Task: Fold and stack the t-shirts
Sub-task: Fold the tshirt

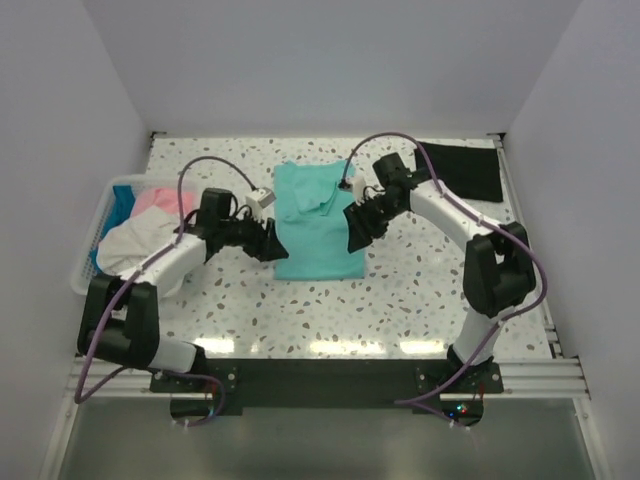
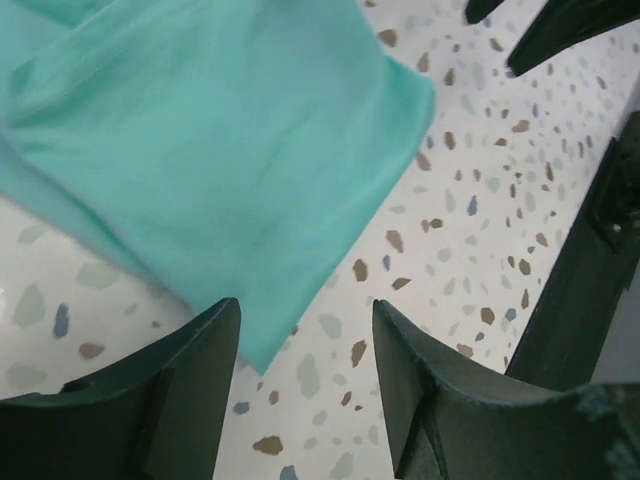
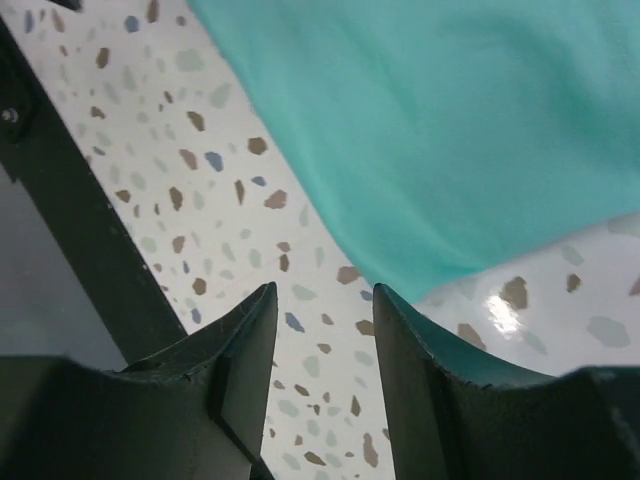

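We find the teal-green t-shirt [image 1: 318,225] on the tabletop [image 1: 420,290], short axis running between left pincer [image 1: 267,240] at its near-left corner and right pincer [image 1: 356,227] beside its right edge, both spread apart, empty.

white slatted basket [image 1: 84,268], speckled tabletop [image 1: 420,290]

Teal shirt [image 1: 318,225]: side edges partly covered by left gripper [image 1: 268,240] and right gripper [image 1: 357,225] in top view. Cut off by top and left edges in left wrist view, where lower-left edge is blurred. Cut off by top and right edges in right wrist view.
Black shirt [image 1: 468,170]: left part behind right arm.
Basket [image 1: 82,270]: near side under left arm.
White shirt [image 1: 135,240], pink shirt [image 1: 160,200], blue shirt [image 1: 122,205]: heaped, outlines incomplete.
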{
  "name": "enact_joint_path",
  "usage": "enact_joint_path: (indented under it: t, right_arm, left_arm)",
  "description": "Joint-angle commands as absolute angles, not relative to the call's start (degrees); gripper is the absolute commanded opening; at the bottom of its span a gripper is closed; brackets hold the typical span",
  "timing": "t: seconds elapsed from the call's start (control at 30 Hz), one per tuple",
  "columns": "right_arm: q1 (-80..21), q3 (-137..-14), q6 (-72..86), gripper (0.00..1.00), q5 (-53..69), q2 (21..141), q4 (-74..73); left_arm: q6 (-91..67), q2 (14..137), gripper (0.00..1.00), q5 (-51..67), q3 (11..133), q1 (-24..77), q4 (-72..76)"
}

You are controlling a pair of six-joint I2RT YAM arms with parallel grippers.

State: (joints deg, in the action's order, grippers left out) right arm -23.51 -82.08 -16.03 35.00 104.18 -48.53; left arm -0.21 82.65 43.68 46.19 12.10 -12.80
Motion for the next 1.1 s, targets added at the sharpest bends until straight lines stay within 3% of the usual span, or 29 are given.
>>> enact_joint_path:
  t: [0.0,0.13,0.3,0.57,0.67,0.8,0.9,1.07]
  right_arm:
    - [-26.10,-78.94,-12.31,0.47,40.95,104.14,-46.24]
    - [-26.54,-75.59,-8.88,0.41,41.92,110.02,-40.45]
    - [-26.02,-74.80,-8.43,0.39,40.87,115.83,-37.01]
    - [-24.70,-71.02,-10.81,0.38,42.45,117.16,-39.10]
    - [-23.38,-71.71,-13.09,0.39,44.20,112.95,-43.84]
    - [-22.15,-77.07,-21.32,0.43,43.17,103.13,-51.93]
    - [-22.15,-78.93,-28.02,0.47,39.30,97.93,-53.53]
    - [-24.86,-67.61,-40.40,0.56,26.74,85.80,-41.25]
  left_arm:
    - [1.78,83.83,0.57,48.24,44.65,17.13,-8.44]
    - [-7.80,89.90,0.53,47.99,43.51,20.13,-0.80]
    - [-12.39,99.30,0.49,48.34,44.12,17.06,5.35]
    - [-12.48,104.85,0.49,51.85,41.66,11.43,2.74]
    - [-8.28,100.75,0.55,54.92,42.62,11.34,-2.52]
    - [6.78,91.60,0.62,58.53,47.71,11.34,-13.77]
    - [21.41,84.39,0.62,54.42,50.71,11.34,-22.84]
    - [49.49,69.91,0.64,42.30,42.04,11.69,-19.10]
